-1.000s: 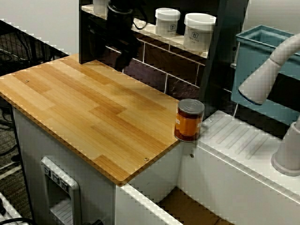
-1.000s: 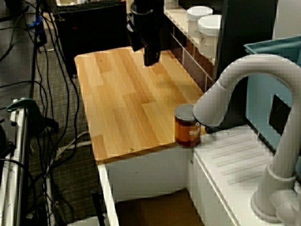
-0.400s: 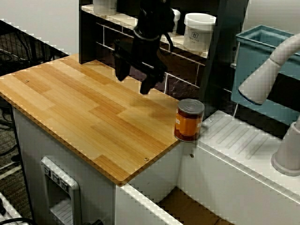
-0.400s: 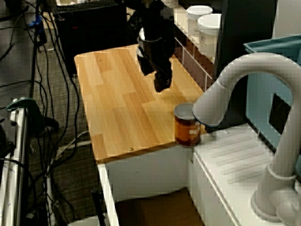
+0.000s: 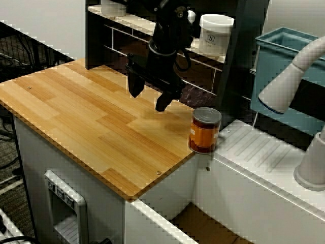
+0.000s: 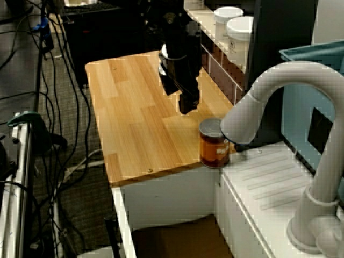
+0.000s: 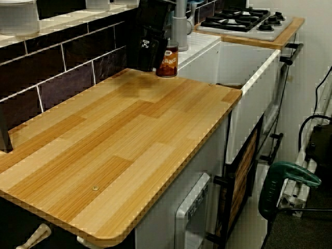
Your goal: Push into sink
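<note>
I'm hovering my gripper (image 5: 148, 100) over the back part of the wooden countertop (image 5: 86, 117), fingers pointing down w/ a clear gap between them, so it's sitting open and holding nothing. In the side view the gripper (image 6: 181, 99) is hanging just above the wood, near the can but not touching it.

The can (image 5: 205, 130) is standing upright at the far right corner of the counter, orange label, dark lid, right at the edge where the wood is meeting the white ribbed drainboard (image 5: 264, 152). Same can (image 6: 214, 143) from the other cam is sitting just beside the drainboard, w/ the grey faucet (image 6: 279, 107) arching over it. From the low cam the can (image 7: 167, 59) is looking small at the back of the counter, next to my black arm.

The sink (image 7: 254, 65) is sitting right after the counter edge, white walls and rim, and I'm seeing a bit of its brown floor (image 5: 208, 229) in the front cam. Can and sink are near each other but the can is on the counter, not in the basin.

Behind me there's a shelf w/ three white jars (image 6: 234, 27) and a teal bin (image 5: 284, 56) off to the right.
</note>
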`<state>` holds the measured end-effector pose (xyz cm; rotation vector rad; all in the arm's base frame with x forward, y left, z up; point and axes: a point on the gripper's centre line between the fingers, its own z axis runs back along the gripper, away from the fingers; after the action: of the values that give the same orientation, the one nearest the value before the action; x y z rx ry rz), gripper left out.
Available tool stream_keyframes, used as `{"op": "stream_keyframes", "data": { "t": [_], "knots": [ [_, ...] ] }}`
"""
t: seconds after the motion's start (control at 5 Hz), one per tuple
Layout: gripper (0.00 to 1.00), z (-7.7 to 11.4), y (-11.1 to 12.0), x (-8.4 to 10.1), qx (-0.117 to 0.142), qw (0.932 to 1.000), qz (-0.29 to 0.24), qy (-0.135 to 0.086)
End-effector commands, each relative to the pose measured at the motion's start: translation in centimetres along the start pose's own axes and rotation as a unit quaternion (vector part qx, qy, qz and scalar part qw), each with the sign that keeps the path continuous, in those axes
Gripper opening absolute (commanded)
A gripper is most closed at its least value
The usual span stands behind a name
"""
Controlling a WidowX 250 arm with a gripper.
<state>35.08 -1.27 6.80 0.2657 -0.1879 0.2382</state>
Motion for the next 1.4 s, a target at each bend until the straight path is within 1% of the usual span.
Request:
{"op": "stream_keyframes", "data": {
  "t": [0.0, 0.2, 0.4, 0.6, 0.8, 1.0, 1.2],
  "knots": [
    [1.0, 0.3, 0.3, 2.0, -0.008, 0.9996, 0.021, -0.016],
    [1.0, -0.2, 0.2, 2.7, -0.007, 0.9996, 0.021, -0.017],
    [1.0, -0.2, -0.6, 3.4, -0.011, 0.9995, 0.023, -0.018],
    [1.0, -0.4, -1.7, 3.8, -0.011, 0.9997, 0.015, -0.013],
    [1.0, -0.3, -2.3, 3.8, -0.015, 0.9997, 0.011, -0.013],
    [1.0, 0.6, -3.6, 2.8, -0.031, 0.9995, 0.004, -0.005],
    [1.0, 1.8, -5.3, 0.7, -0.051, 0.9986, -0.008, 0.002]
  ]
}}
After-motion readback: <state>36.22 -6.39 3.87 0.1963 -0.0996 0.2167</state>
